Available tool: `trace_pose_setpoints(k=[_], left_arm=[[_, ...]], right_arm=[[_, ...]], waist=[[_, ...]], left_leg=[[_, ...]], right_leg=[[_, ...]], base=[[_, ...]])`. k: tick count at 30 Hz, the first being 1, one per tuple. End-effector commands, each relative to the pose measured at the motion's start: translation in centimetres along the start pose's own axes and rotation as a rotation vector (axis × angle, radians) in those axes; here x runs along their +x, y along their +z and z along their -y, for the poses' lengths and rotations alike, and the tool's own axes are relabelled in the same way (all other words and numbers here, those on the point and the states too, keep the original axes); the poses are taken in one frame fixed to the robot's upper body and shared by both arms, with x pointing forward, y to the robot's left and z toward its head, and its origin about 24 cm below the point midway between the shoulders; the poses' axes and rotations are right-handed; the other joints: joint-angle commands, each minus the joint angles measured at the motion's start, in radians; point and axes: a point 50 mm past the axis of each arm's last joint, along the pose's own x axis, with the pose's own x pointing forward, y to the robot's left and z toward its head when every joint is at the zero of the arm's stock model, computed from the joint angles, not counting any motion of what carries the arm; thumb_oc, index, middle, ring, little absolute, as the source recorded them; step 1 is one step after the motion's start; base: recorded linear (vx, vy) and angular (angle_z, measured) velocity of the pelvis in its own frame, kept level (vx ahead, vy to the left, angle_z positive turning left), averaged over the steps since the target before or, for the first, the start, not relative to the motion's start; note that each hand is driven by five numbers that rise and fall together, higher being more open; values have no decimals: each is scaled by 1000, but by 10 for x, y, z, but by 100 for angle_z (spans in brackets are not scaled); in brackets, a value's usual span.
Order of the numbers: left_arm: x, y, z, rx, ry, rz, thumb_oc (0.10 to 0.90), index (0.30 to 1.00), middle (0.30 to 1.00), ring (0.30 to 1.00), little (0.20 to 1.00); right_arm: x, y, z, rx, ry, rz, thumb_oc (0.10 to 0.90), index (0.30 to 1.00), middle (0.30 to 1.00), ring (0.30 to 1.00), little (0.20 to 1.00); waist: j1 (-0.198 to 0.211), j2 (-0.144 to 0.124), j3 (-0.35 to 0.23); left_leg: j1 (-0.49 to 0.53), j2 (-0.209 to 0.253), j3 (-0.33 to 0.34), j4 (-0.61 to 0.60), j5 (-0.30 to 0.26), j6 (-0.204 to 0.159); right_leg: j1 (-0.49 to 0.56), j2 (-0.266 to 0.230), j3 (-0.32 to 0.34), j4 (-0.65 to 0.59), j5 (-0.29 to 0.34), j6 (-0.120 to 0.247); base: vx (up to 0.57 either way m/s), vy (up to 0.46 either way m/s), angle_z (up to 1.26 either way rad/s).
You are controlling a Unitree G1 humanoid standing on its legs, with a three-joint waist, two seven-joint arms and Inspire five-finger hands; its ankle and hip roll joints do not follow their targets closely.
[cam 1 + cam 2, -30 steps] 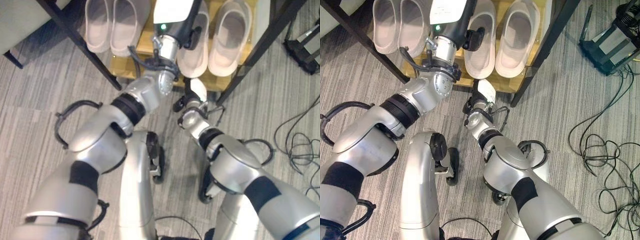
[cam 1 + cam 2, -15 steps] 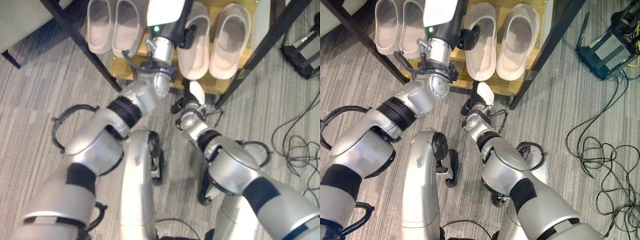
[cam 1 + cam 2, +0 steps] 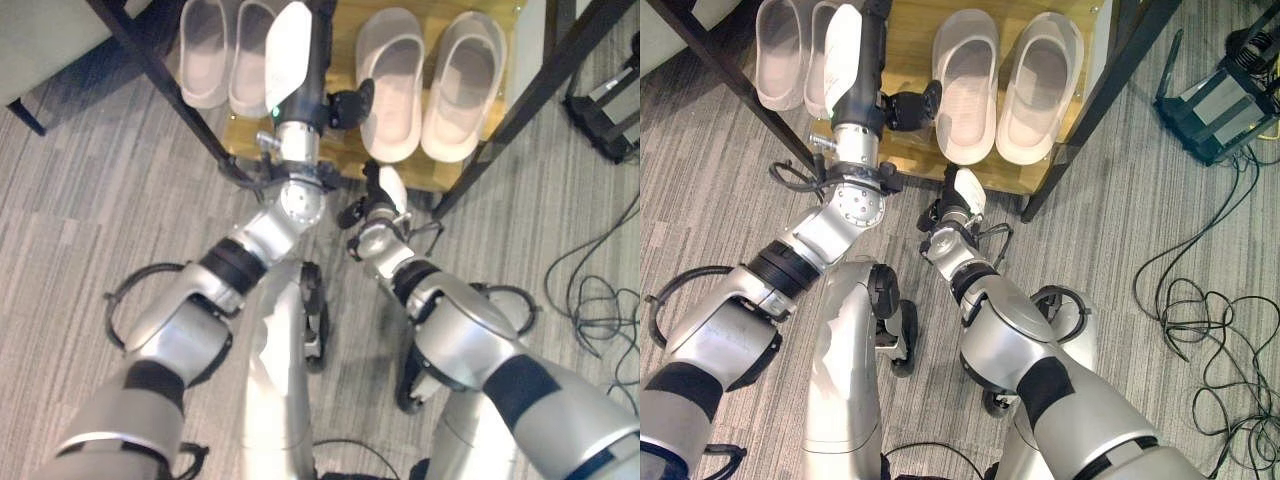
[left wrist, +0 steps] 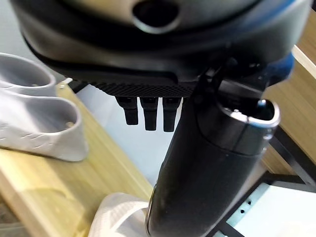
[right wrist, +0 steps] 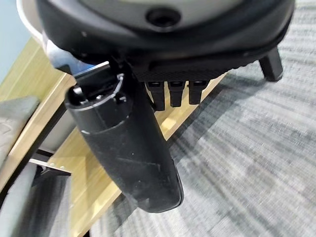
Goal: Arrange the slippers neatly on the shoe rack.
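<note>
**Ana:** Left eye view first: four pale slippers sit on the wooden shelf of the shoe rack [image 3: 345,160], toes pointing away from the robot. The left pair [image 3: 228,50] is tucked close together, and the right pair [image 3: 432,85] stands side by side just past the gap in the middle.

**Ben:** And that gap is where the left hand [image 3: 322,85] hangs, over bare wood between the pairs. Its thumb juts toward the inner slipper of the right pair [image 3: 393,85], close by, though I can't tell whether it touches.

**Ana:** So every long axis runs front to back, at an angle to the left forearm. Any nudge from here would go sideways, I'd judge.

**Ben:** Fingers? The left wrist view shows them short and straight beyond the palm, holding nothing, with a grey slipper heel [image 4: 39,128] off to one side on the shelf.

**Ana:** The right hand [image 3: 385,190] sits lower, at the shelf's front edge, well short of any slipper. Its own wrist view shows the fingers [image 5: 170,94] loose and empty over carpet [image 5: 247,163].

**Ben:** Left arm's clearly nearer, stretched in diagonally, bent at the wrist.
</note>
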Motion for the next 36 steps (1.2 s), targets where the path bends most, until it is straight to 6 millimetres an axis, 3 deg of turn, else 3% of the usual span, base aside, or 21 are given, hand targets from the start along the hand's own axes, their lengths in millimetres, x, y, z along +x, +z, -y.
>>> trace_pose_setpoints(k=[1, 9, 31, 36], left_arm=[[30, 71, -37, -125, 152, 309, 800, 900, 900, 900, 900], [27, 67, -43, -131, 162, 308, 800, 900, 900, 900, 900], [16, 46, -33, -105, 76, 237, 800, 900, 900, 900, 900], [16, 43, -31, -97, 71, 226, 800, 900, 900, 900, 900]], right_arm=[[-17, 65, -21, 100, 59, 173, 800, 900, 900, 900, 900], [-22, 74, -29, 197, 105, 186, 800, 900, 900, 900, 900], [-14, 96, -1, 113, 5, 315, 800, 900, 900, 900, 900], [-15, 109, 6, 114, -20, 372, 800, 900, 900, 900, 900]], waist=[[44, 17, -32], [50, 24, -32], [38, 28, -32], [39, 28, -32]], left_leg=[[135, -70, -162, 58, -235, -12], [135, -70, -169, 68, -231, -15], [135, -77, -177, 82, -235, -19], [135, -79, -178, 88, -233, -24]], right_leg=[[-23, 30, 81, -35, 31, -65], [-23, 33, 76, -35, 36, -68], [-23, 38, 76, -32, 33, -74], [-23, 37, 75, -26, 33, -76]], base=[[0, 0, 0], [0, 0, 0], [0, 1, -1], [0, 0, 0]])
